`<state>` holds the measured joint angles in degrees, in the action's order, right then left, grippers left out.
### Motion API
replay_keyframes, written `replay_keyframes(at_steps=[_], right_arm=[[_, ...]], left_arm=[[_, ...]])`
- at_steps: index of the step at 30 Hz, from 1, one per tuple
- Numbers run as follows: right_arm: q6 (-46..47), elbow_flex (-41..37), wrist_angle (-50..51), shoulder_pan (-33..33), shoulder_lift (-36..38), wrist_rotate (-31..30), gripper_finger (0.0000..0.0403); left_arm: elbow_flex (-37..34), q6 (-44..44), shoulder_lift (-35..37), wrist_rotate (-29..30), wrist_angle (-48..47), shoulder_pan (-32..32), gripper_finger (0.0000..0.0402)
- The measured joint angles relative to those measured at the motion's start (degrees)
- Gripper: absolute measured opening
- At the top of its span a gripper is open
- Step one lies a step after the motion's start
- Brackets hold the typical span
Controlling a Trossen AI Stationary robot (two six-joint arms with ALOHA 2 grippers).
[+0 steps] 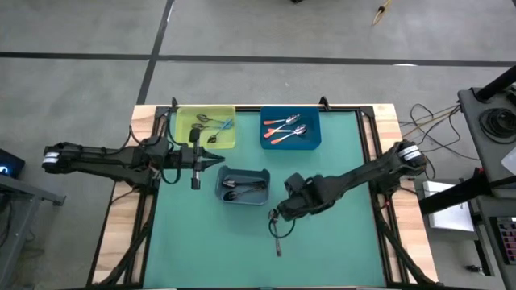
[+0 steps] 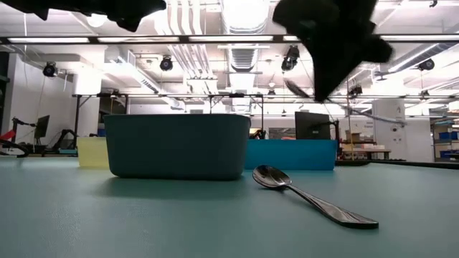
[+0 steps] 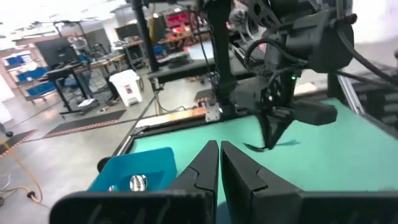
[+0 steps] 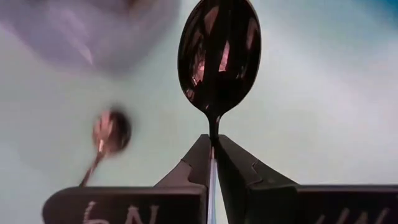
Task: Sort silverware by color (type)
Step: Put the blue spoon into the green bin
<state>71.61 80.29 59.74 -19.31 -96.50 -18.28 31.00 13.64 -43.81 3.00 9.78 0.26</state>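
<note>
My right gripper (image 1: 280, 213) hovers over the table's near middle, shut on a spoon (image 4: 219, 53) with a light-blue handle. A dark spoon (image 1: 278, 240) (image 2: 308, 193) lies flat on the mat just nearer than that gripper, and also shows as a spoon (image 4: 111, 132) in the right wrist view. More dark spoons lie in the grey bin (image 1: 243, 185). Light-blue-handled spoons (image 1: 216, 125) are in the yellow bin, orange-handled spoons (image 1: 286, 129) in the blue bin. My left gripper (image 3: 219, 155) is shut and holds nothing, above the grey bin's left edge. My right gripper pinches the light-blue-handled spoon between its two fingers at the neck (image 4: 214, 127), just behind the bowl. The bowl (image 4: 219, 53) sticks out past the fingertips. The fingers slant down from above, and the spoon is lifted clear of the mat.
The yellow bin (image 1: 205, 126) and blue bin (image 1: 290, 143) stand side by side along the far edge, with the grey bin (image 2: 178, 147) in front of them at the middle. Green mat (image 1: 339, 242) lies open on the near half. Black frame rails (image 1: 375, 137) run along the sides.
</note>
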Motion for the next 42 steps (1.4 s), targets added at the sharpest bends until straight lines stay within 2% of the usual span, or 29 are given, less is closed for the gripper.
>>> replay_keyframes(at_steps=[8,12,18,23,28,35,42], right_arm=[[-22.6,0.0,-2.2,3.8,7.1,-22.3,0.0009],[-34.8,0.0,-5.0,5.1,8.3,-29.0,0.0009],[-52.5,-0.1,-12.1,6.4,7.7,-36.9,0.0009],[-68.4,-0.1,-21.7,8.0,5.7,-37.5,0.0009],[-79.8,-0.1,-28.0,10.4,4.6,-39.4,0.0009],[-86.3,-0.1,-32.4,14.6,4.2,-39.7,0.0009],[-90.6,-0.1,-35.1,17.3,3.6,-38.2,0.0009]], left_arm=[[0.0,-3.3,-2.8,0.9,6.4,2.2,0.0],[0.0,-5.1,-4.8,1.0,8.2,3.9,0.0014],[-0.1,-7.1,-10.1,1.0,13.9,5.2,0.0054],[-0.1,-7.1,-16.4,1.0,23.6,6.2,0.0096],[-0.1,-8.3,-21.3,1.0,29.5,9.1,0.014],[-0.1,-9.7,-28.0,0.6,36.1,11.8,0.0187],[1.3,-9.7,-35.7,0.5,46.5,13.5,0.0191]])
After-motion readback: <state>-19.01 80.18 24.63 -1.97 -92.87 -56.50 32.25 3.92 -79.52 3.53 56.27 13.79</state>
